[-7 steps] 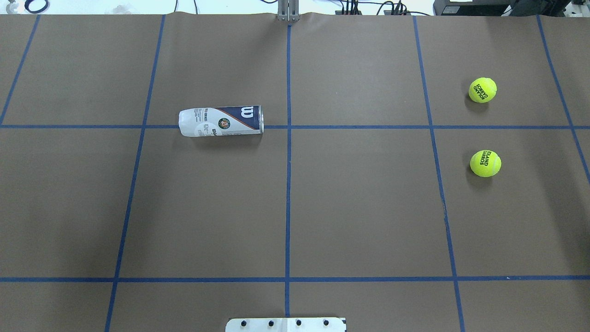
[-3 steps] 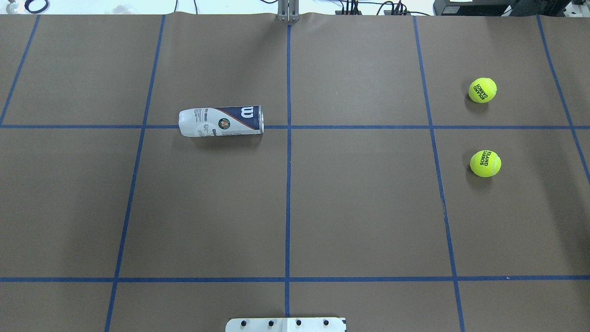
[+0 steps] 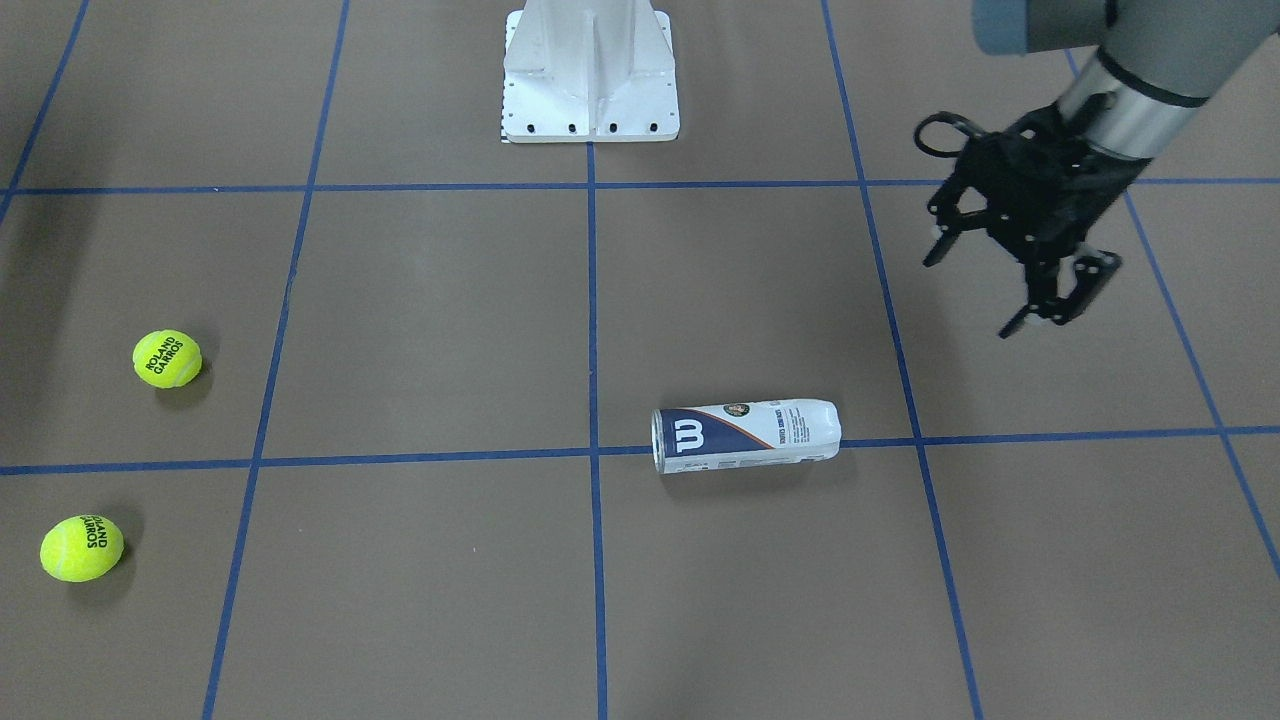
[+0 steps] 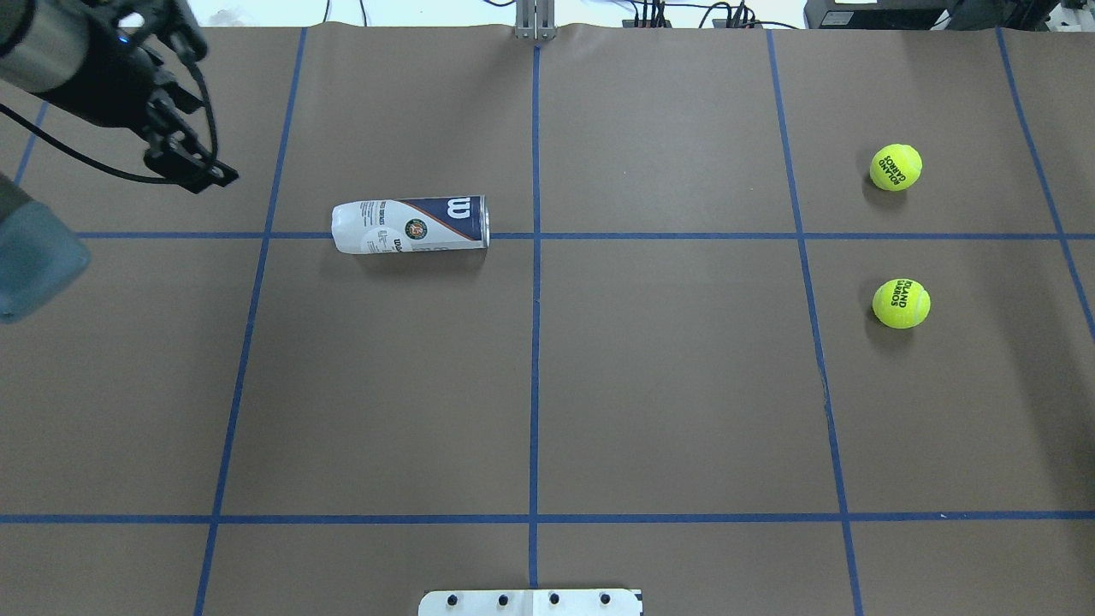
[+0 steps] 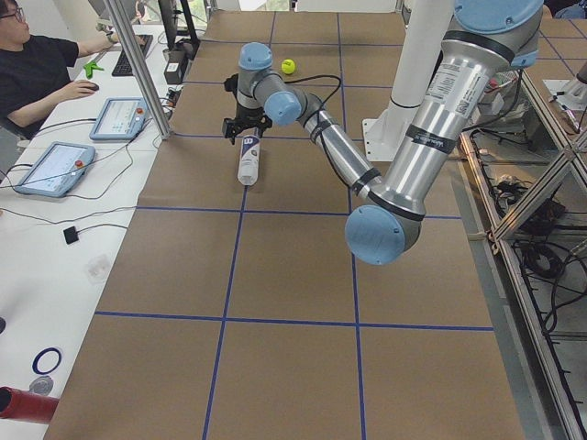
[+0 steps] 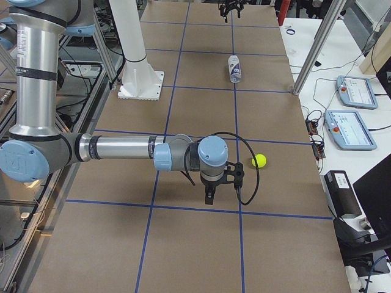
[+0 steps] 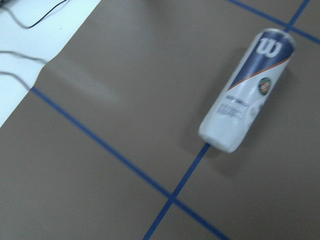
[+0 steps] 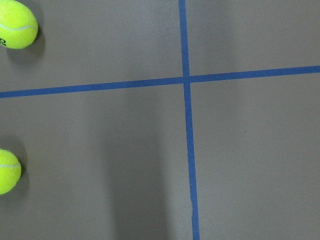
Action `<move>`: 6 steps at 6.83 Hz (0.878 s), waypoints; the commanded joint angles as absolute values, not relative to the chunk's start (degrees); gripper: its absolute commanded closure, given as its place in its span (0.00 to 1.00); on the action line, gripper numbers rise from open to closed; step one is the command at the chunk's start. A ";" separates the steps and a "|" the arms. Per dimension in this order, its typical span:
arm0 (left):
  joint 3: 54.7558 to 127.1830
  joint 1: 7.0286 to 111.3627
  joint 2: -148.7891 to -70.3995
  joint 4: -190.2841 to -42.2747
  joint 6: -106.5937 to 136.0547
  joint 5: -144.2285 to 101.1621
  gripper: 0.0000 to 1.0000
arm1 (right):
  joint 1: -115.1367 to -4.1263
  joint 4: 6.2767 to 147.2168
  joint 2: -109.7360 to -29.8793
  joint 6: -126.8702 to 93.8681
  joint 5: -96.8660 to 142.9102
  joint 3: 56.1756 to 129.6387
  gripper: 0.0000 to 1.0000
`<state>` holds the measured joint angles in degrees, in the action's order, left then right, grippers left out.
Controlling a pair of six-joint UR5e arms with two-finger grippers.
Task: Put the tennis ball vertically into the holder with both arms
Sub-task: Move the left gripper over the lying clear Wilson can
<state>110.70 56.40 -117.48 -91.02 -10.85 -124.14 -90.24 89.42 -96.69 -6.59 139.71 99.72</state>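
Silver-grey tubes with light-blue joint caps on left arm (image 5: 440, 101) and right arm (image 6: 119, 148); black, skeletal left gripper (image 3: 966, 298) and right gripper (image 6: 215, 190), trailing looped black cable (image 4: 111, 176).

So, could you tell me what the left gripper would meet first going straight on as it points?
The left gripper would probably hit table near the closed end of the tube; depth unclear.

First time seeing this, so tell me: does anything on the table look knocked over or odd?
The tennis-ball tube lies on its side, not upright. The two tennis balls sit loose, far from it. Nothing looks damaged.
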 commanded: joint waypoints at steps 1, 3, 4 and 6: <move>102.43 48.29 -130.73 -88.96 -17.29 -117.73 0.00 | -90.18 89.38 -96.42 -6.59 139.75 99.84 0.00; 88.67 37.58 -143.99 -85.70 -20.12 -99.07 0.00 | -90.18 89.47 -96.33 -6.59 139.75 99.93 0.00; 84.68 35.62 -145.71 -86.30 -20.13 -97.05 0.02 | -90.18 89.47 -96.07 -6.59 139.75 99.67 0.00; 82.37 35.51 -145.55 -86.83 -21.09 -96.94 0.03 | -90.18 89.56 -96.06 -6.59 139.75 99.49 0.00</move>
